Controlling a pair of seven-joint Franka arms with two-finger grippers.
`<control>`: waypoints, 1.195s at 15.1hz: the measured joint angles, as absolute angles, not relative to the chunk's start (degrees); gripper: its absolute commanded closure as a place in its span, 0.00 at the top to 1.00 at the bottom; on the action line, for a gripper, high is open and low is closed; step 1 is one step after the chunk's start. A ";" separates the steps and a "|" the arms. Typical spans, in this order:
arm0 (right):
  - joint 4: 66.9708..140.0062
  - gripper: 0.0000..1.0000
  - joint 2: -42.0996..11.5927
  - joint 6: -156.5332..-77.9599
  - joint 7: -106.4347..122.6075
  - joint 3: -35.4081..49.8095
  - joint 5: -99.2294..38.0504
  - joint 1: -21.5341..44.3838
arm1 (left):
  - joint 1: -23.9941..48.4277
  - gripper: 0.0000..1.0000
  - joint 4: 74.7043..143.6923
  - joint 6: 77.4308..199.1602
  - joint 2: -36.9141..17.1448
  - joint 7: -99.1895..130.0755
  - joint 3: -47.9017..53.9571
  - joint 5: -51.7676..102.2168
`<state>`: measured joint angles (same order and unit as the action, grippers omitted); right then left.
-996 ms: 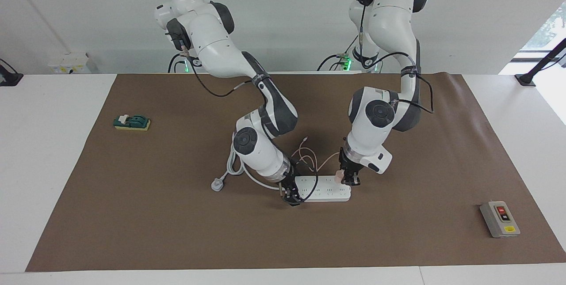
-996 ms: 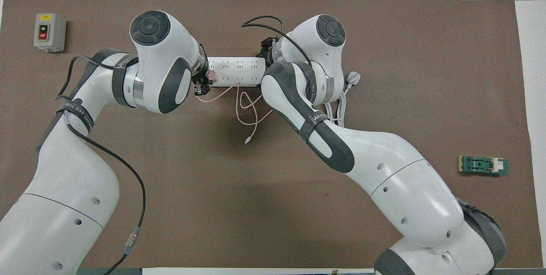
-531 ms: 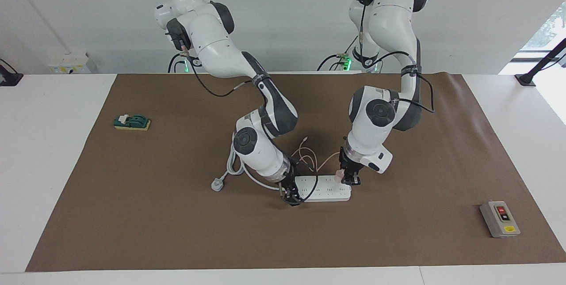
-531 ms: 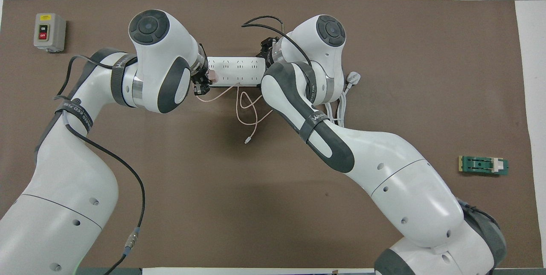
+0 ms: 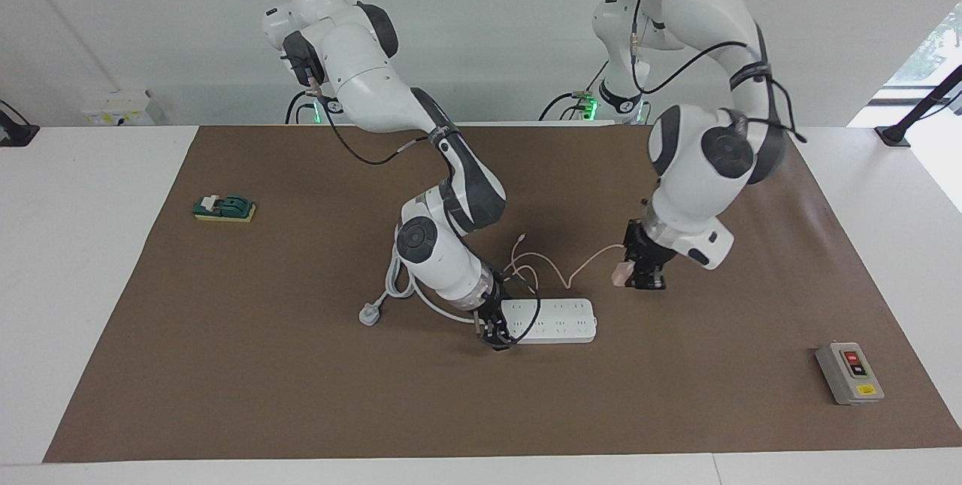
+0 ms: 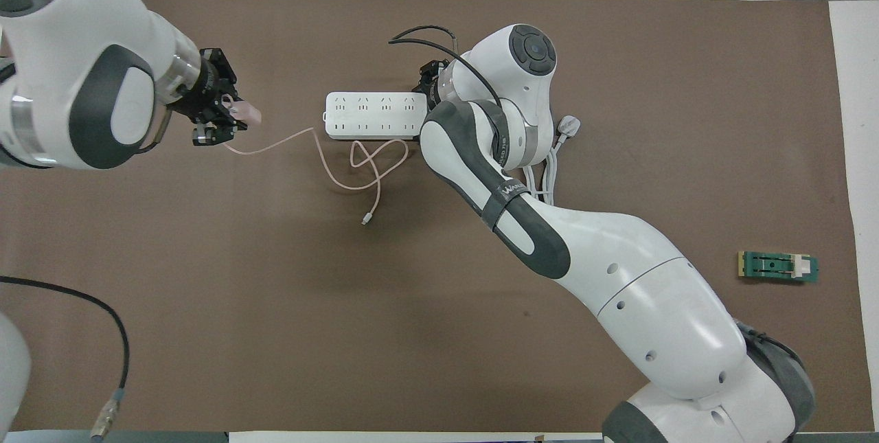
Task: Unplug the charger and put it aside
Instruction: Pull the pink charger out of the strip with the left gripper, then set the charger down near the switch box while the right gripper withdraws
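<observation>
The small pale pink cube-shaped charger (image 5: 621,273) is already out of the long white plastic power strip (image 5: 552,320). The left gripper (image 5: 648,275) has its jaws clamped on the cube and holds it in the air, clear of the strip and over bare brown mat toward the left arm's end of the table (image 5: 75,304). In the overhead view the pink cube (image 6: 248,112) pokes out from between the jaws. From the jaws the thin pink cable (image 5: 573,272) sags down toward the strip, loops on the mat just beside the strip's long edge, and ends in a small loose connector lying on the mat.

The right gripper (image 5: 492,334) is down at the cord end of the strip, apparently pinning it to the table. Whether its jaws are closed cannot be made out. The thick white cord (image 5: 398,283) and its plug lie on the mat just past that gripper.

So the unplugging looks done. What remains is the putting aside: carrying the charger well clear of the strip, lowering it to the mat and letting go. The trailing cable is the thing to watch, since its loops lie against the strip and may drag or catch as the cube travels.
</observation>
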<state>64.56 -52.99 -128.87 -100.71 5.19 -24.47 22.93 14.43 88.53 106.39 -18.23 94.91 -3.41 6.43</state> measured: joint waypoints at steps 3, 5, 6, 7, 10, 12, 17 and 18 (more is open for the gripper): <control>64.49 1.00 -52.63 -128.87 -100.71 5.20 -24.47 22.90 | 9.90 0.00 89.04 102.71 -16.82 85.35 -3.45 6.49; 64.34 1.00 -50.57 -127.01 -100.71 5.01 -24.47 22.58 | 5.06 0.00 88.98 100.49 -16.83 76.67 -3.48 7.19; 64.28 1.00 -48.70 -124.97 -100.71 4.78 -24.47 21.96 | 1.90 0.00 88.77 98.89 -16.80 71.05 -3.50 7.55; 64.25 1.00 -47.05 -122.93 -100.71 4.70 -24.47 21.19 | -0.36 0.00 88.64 97.55 -16.74 66.08 -3.52 7.63; 64.22 1.00 -42.89 -117.87 -100.71 4.64 -24.47 18.84 | -3.42 0.00 88.55 96.26 -16.64 54.36 -3.56 7.71; 64.22 1.00 -40.97 -115.62 -100.71 4.60 -24.47 17.46 | -3.32 0.00 89.31 97.23 -16.53 52.06 -3.26 7.71; 64.17 1.00 -35.66 -107.83 -90.93 4.30 -19.58 12.59 | -3.21 1.00 99.19 102.52 -13.21 40.69 -2.83 7.71; 64.16 1.00 -34.63 -106.07 -87.33 4.20 -18.14 11.45 | -3.13 1.00 99.49 102.51 -12.79 40.25 -2.68 7.71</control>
<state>64.16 -34.63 -106.07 -87.33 4.20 -18.14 11.45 -3.13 99.49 102.51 -12.79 40.25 -2.68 7.71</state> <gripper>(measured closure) 0.000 0.489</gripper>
